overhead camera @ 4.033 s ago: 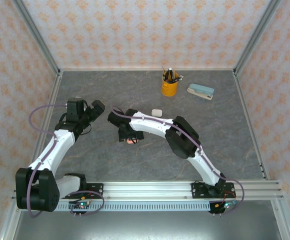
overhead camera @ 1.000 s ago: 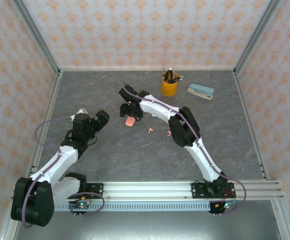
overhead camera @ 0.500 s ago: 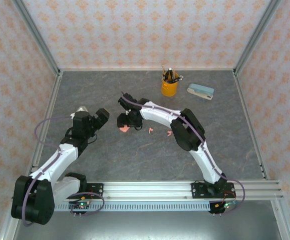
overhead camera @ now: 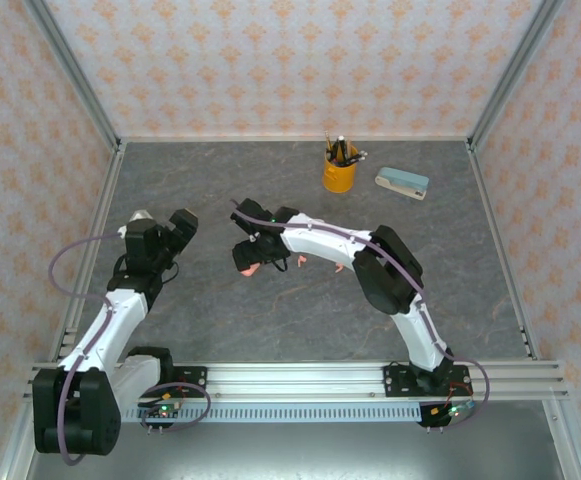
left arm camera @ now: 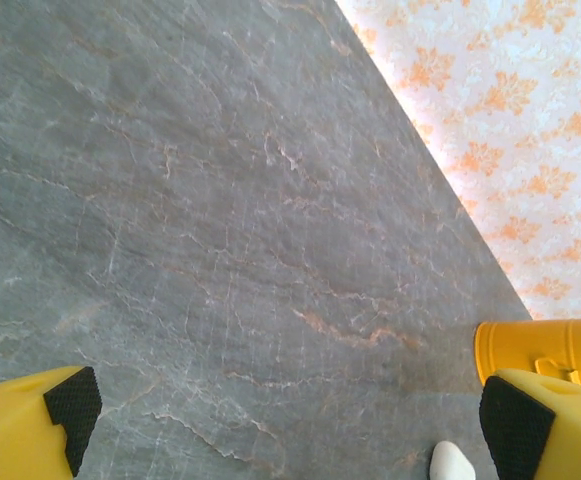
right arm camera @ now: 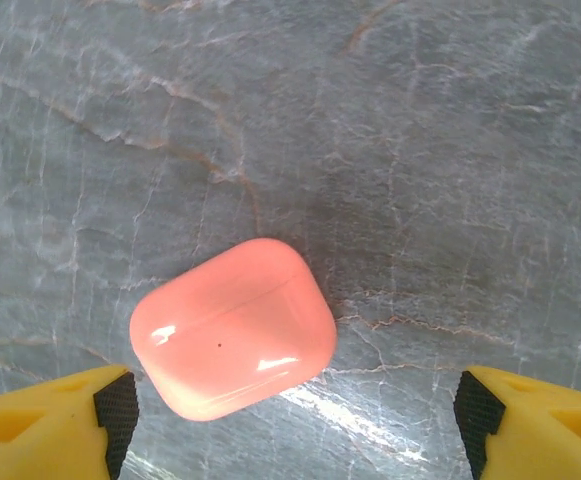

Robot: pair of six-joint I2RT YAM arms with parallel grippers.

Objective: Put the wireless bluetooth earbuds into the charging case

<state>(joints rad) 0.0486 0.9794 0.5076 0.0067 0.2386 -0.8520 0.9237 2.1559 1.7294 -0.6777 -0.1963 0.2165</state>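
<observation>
Though a pink speck overhead, salmon-pink pebble-shaped plastic case [right arm camera: 232,328] lies shut, lower centre of right wrist view, untouched between parted jaws of right gripper [right arm camera: 295,430]; left gripper [left arm camera: 280,425] spread, empty.

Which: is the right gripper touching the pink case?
Apart. The right wrist view shows table between the pink case and both fingers of the right gripper.

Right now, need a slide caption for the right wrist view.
Right gripper, jaws open wide, poised above the closed pink charging case lying flat on the grey marbled table, touching neither jaw.
</observation>
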